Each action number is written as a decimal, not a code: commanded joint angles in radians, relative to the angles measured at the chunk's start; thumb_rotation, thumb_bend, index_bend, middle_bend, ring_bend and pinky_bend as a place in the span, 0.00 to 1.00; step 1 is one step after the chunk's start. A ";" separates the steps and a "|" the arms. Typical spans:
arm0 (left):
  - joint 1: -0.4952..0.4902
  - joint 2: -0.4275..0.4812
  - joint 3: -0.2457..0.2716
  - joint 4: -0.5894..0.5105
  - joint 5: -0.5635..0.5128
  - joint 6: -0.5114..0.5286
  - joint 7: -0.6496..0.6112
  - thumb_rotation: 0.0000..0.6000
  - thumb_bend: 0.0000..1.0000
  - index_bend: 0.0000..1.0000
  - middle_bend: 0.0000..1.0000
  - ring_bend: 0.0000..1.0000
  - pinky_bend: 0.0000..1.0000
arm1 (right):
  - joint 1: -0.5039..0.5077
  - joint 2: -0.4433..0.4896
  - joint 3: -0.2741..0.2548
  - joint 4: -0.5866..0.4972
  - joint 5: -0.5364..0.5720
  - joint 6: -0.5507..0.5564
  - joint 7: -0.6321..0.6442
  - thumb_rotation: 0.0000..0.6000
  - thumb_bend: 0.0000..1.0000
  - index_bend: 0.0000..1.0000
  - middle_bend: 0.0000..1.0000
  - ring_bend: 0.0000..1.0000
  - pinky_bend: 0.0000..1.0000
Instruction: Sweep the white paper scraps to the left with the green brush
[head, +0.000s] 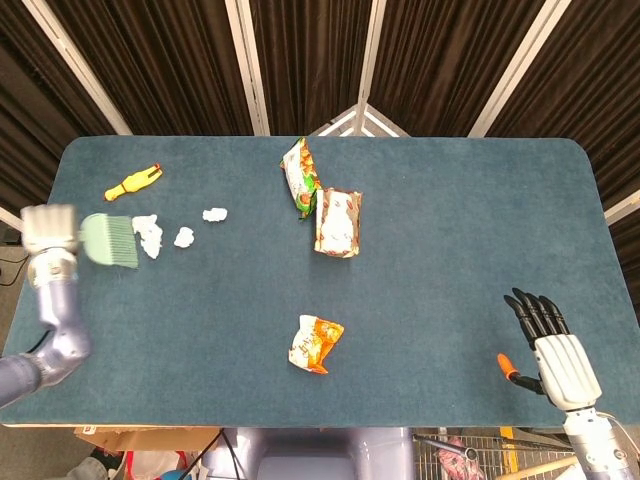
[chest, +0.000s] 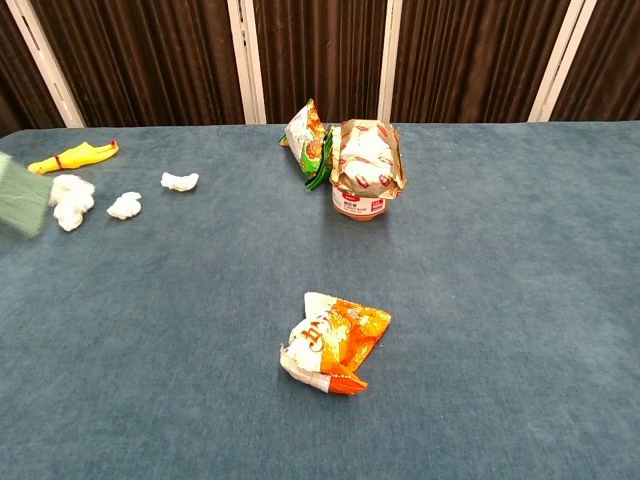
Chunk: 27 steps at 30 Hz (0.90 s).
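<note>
My left hand (head: 48, 232) is at the table's left edge and grips the green brush (head: 110, 239), whose bristles point right, just left of the scraps. The brush's bristle end (chest: 20, 194) shows blurred at the chest view's left border. Three white paper scraps lie in a row: one beside the bristles (head: 148, 234) (chest: 70, 199), a middle one (head: 184, 237) (chest: 125, 205), and a third farther right (head: 214, 214) (chest: 180, 181). My right hand (head: 552, 345) hovers at the near right with fingers straight and apart, holding nothing.
A yellow toy (head: 133, 183) lies at the far left. Two snack bags, a green-orange one (head: 300, 176) and a white-brown one (head: 338, 222), sit mid-table at the back. An orange-white wrapper (head: 316, 343) lies near the front centre. The table (head: 450, 220) is blue felt.
</note>
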 joint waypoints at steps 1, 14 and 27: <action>0.029 0.051 -0.008 -0.039 0.030 0.009 -0.073 1.00 0.81 0.80 1.00 1.00 0.99 | 0.000 -0.002 0.001 0.001 0.001 0.001 -0.004 1.00 0.34 0.00 0.00 0.00 0.00; -0.072 -0.001 -0.120 -0.074 0.124 0.035 -0.186 1.00 0.81 0.80 1.00 1.00 0.99 | 0.000 -0.004 0.006 0.005 0.012 -0.001 -0.002 1.00 0.34 0.00 0.00 0.00 0.00; -0.234 -0.347 -0.141 0.258 0.062 -0.014 -0.145 1.00 0.81 0.80 1.00 1.00 1.00 | 0.002 0.006 0.004 0.003 0.020 -0.015 0.014 1.00 0.34 0.00 0.00 0.00 0.00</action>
